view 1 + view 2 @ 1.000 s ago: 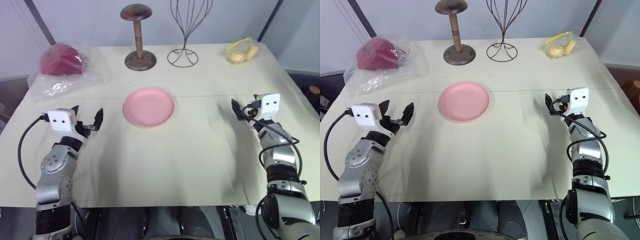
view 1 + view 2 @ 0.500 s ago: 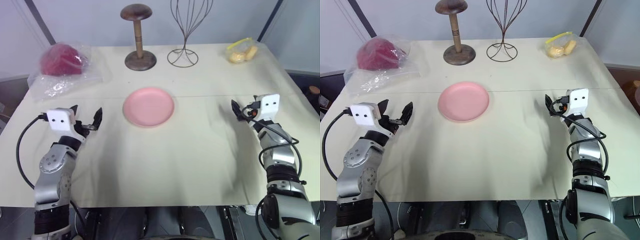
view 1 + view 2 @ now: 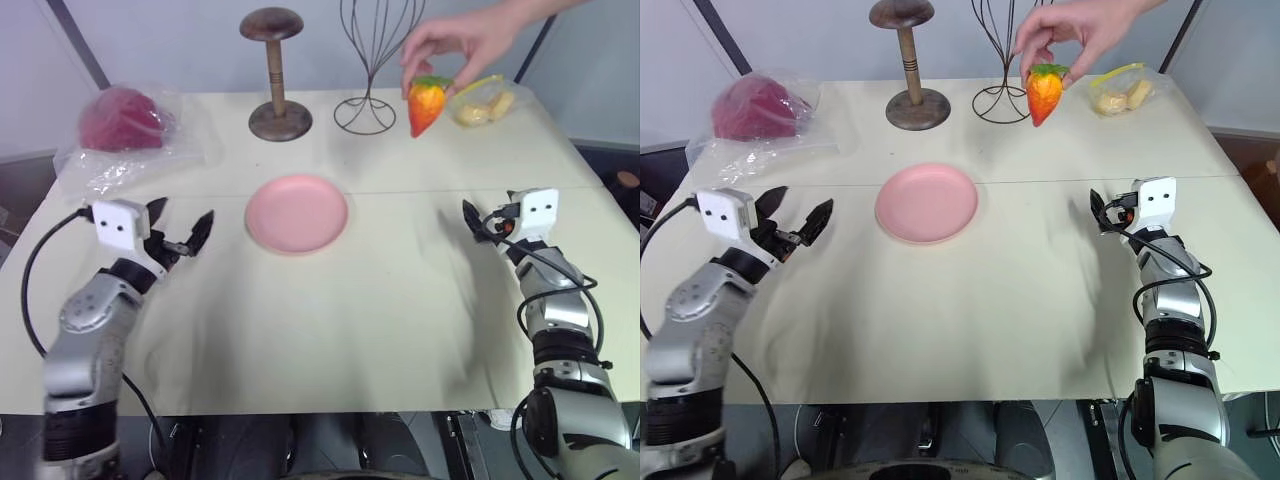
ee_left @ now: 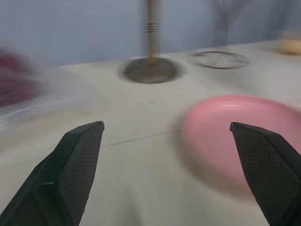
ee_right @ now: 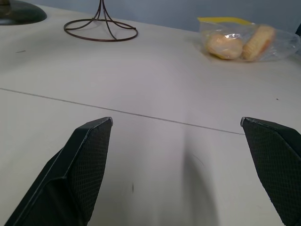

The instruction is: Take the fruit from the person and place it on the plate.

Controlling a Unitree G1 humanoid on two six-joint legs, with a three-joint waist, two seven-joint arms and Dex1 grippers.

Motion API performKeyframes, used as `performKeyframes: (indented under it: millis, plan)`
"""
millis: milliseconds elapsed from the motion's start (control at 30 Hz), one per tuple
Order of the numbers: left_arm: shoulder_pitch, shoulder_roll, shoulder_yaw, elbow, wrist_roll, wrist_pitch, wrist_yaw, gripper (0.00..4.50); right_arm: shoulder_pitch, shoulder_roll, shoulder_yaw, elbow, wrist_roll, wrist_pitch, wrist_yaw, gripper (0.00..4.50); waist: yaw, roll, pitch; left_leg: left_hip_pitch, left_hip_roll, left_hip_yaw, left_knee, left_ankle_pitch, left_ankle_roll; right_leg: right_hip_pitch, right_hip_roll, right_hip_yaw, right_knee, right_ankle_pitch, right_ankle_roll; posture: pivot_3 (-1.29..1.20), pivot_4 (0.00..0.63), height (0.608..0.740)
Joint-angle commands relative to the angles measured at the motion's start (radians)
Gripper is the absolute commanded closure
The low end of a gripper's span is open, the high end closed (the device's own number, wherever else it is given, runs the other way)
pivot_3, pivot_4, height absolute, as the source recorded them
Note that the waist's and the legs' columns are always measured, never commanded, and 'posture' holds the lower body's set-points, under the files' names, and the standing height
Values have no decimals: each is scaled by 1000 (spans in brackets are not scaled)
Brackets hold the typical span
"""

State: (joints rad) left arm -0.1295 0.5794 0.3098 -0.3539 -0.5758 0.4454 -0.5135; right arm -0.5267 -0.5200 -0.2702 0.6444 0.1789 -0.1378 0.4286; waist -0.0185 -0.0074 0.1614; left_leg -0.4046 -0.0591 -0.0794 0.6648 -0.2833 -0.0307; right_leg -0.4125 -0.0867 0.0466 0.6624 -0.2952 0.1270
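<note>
Over on the left, the left gripper (image 3: pixel 184 232) hangs above the pale tablecloth with its black textured fingers spread wide and nothing between them, just beside the smooth, round pink plate (image 3: pixel 297 213). Further right, the person's hand (image 3: pixel 457 42) dangles the glossy red-orange fruit (image 3: pixel 425 103) by its leafy green top, high over the far edge near the wire stand (image 3: pixel 368 62). The handover has yet to happen, and the right gripper (image 3: pixel 477 222), jaws equally wide and empty, looks best placed to rise and close on the tapered body.
</note>
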Motion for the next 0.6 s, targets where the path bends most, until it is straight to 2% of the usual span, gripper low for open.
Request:
performKeyframes:
  millis: [33,100,200,300,400,600]
  plan:
    - [8,165,52,-157,-229,168,-186,0,-32,-19,-6,-6,3,-18,8,37,-2,1,0,0,0,0,0,0,0,0,0,0,0,0,0,0,150,740]
    - [-5,232,76,-171,-295,226,-212,0,-34,-27,-4,-13,3,-13,15,37,-2,1,0,1,0,0,0,0,0,0,0,0,0,0,0,0,150,740]
    - [-35,283,93,-167,-327,260,-215,0,-28,-36,-7,-87,35,37,56,37,-2,2,0,1,0,0,-1,0,0,1,1,0,0,0,0,0,150,740]
    - [-65,298,102,-165,-365,289,-214,0,-23,-45,-21,-361,243,315,177,37,-2,3,1,1,0,0,-1,0,0,1,1,0,0,0,0,0,150,740]
    - [-84,296,86,-160,-369,296,-210,0,-45,-86,-20,-577,402,582,214,37,-1,4,1,1,1,0,-1,0,0,1,0,0,0,0,0,0,150,740]
    - [-71,272,59,-151,-347,285,-206,0,-126,-98,-21,-709,527,807,178,37,2,3,1,1,1,-1,-1,-2,4,2,0,0,-1,0,0,0,150,740]
